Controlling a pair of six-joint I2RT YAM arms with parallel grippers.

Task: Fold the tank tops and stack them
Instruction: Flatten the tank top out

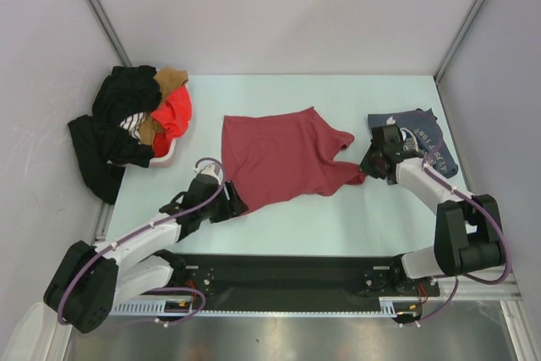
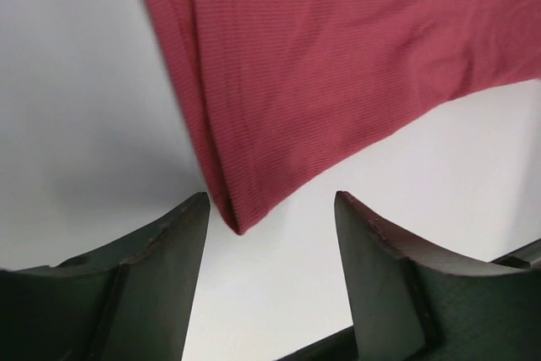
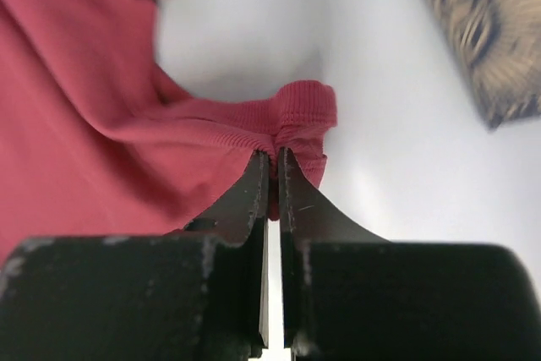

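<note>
The dark maroon tank top (image 1: 283,158) lies spread flat at mid-table, straps toward the right. My left gripper (image 1: 233,203) is open at its near-left hem corner. In the left wrist view the gripper (image 2: 270,213) has that corner of the top (image 2: 338,48) just between its fingertips, untouched. My right gripper (image 1: 369,166) is shut on the near shoulder strap. In the right wrist view the gripper (image 3: 275,156) pinches the bunched strap (image 3: 300,112). The blue-grey tank top (image 1: 427,137) with pale print lies folded at the far right, partly under my right arm; its print shows in the right wrist view (image 3: 482,31).
A heap of clothes sits at the back left: black garments (image 1: 118,124), a bright orange-red one (image 1: 176,112) and a brown one (image 1: 172,79) over a white tray rim (image 1: 165,156). A black base rail (image 1: 287,272) runs along the near edge.
</note>
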